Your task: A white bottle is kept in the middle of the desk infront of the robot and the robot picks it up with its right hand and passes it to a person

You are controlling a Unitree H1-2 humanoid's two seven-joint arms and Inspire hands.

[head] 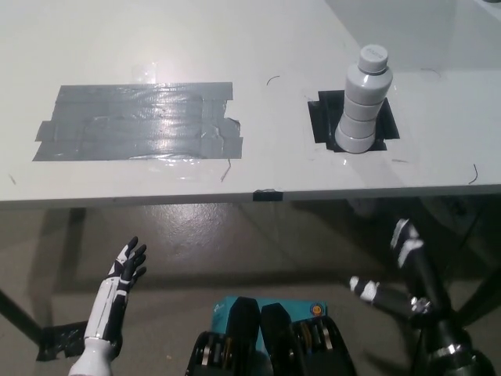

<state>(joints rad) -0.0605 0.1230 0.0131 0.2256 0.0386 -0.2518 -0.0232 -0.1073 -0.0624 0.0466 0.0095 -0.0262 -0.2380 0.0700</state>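
Observation:
A white ribbed bottle (364, 102) with a grey cap stands upright on a black tape patch (322, 117) on the white desk (258, 47), right of middle. My black right hand (407, 270) hangs below the desk's front edge at the lower right, fingers spread apart, holding nothing, well short of the bottle. My white left hand (124, 274) rests at the lower left, also below the desk edge, fingers apart and empty.
A large patch of grey duct tape (137, 121) covers the desk's left part. A small black tape mark (268, 194) sits on the front edge. Desk legs and a tan floor show below.

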